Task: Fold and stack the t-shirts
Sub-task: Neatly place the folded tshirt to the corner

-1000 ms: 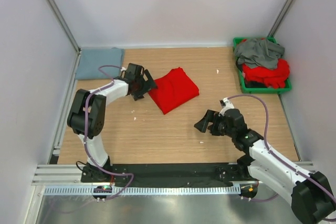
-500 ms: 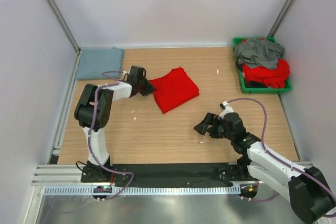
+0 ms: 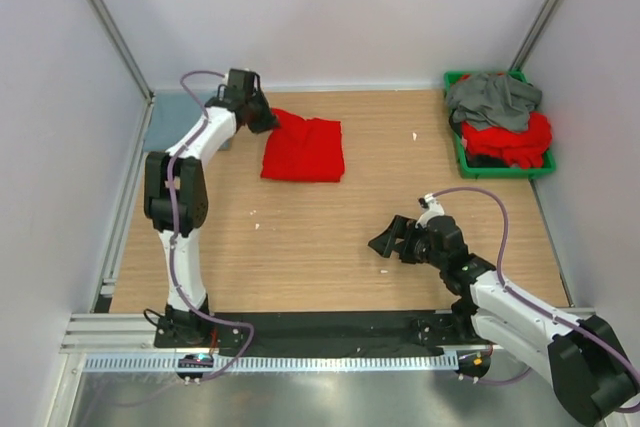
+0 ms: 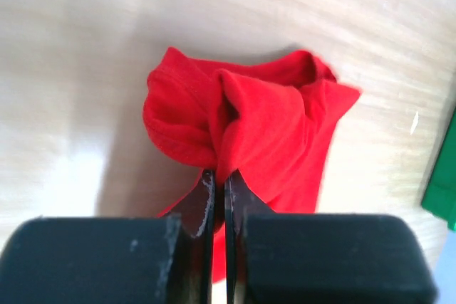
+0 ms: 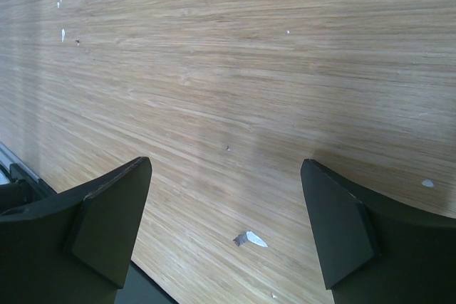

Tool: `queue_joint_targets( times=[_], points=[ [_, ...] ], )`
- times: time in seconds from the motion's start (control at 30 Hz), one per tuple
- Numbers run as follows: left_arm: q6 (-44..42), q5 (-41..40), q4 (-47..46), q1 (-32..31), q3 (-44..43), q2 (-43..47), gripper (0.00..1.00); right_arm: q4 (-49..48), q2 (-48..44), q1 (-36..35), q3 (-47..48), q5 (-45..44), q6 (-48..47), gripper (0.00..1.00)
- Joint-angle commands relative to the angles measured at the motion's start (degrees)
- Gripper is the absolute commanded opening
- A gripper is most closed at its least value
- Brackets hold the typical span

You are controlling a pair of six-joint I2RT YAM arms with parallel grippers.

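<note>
One red t-shirt (image 3: pixel 305 152), gripped corner toward far left

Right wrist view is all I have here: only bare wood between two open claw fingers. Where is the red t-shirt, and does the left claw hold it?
Observer: Yes. The left claw is shut on a bunched edge of the red t-shirt, which lies on the far left part of the table.
Operator: Thank you. And where do the remaining shirts wait?
Observer: In the green bin at the far right corner: a dark grey t-shirt is heaped on top of the other red t-shirts.
</note>
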State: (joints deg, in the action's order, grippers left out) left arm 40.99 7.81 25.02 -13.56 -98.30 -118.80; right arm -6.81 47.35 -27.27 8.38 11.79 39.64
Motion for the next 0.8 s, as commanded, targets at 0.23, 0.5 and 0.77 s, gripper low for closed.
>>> queue_joint_targets(
  times=[0.23, 0.5, 0.77],
  points=[
    [-16.7, 8.4, 23.5, 9.0, -25.9, -11.5, 0.00, -6.3, 4.1, -0.3, 0.1, 1.9, -0.3, 0.92],
    [-19.4, 9.4, 28.2, 12.9, -41.4, -13.5, 0.00, -7.9, 6.3, -0.2, 0.3, 3.1, -0.4, 0.92],
    [-15.3, 15.6, 26.3, 21.5, -49.3, -16.1, 0.00, -8.3, 5.9, -0.2, 0.0, 3.3, -0.2, 0.92]
  ],
)
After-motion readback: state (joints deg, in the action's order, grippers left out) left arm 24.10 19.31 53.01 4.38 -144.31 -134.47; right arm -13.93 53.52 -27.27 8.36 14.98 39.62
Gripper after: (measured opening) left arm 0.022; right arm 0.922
